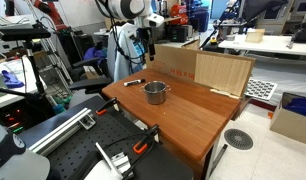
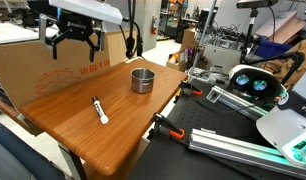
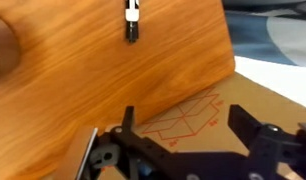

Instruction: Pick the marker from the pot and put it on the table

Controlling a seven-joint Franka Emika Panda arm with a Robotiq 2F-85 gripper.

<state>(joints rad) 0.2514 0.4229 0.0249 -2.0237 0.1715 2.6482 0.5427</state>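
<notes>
Workshop clutter of benches, cables and cardboard rings a reddish-brown wooden tabletop [image 1: 183, 115]. Above and behind the pot [image 2: 142, 79], at the rear edge of the wood, hangs the end effector [image 2: 73, 45]. Its 2 fingers [image 3: 129, 122] are spread wide with nothing between them. In the wrist view they frame a cardboard panel [image 3: 193, 115] printed with red lines, which stands against the tabletop on the far side of the pot.

From where I stand, the marker [image 2: 99, 111] is out of the pot. It lies flat on the bare wood, off to 1 side of the pot and clear of its rim, not touching it. The wrist view catches it [image 3: 131, 22] as a slim dark stick with a pale end, out ahead of the fingers.

The pot sits upright, silver-grey, near the middle of the tabletop in both exterior views. Past the pot, off the tabletop's edge, sits a white housing [image 2: 255, 85] with 2 teal-lit rings.
</notes>
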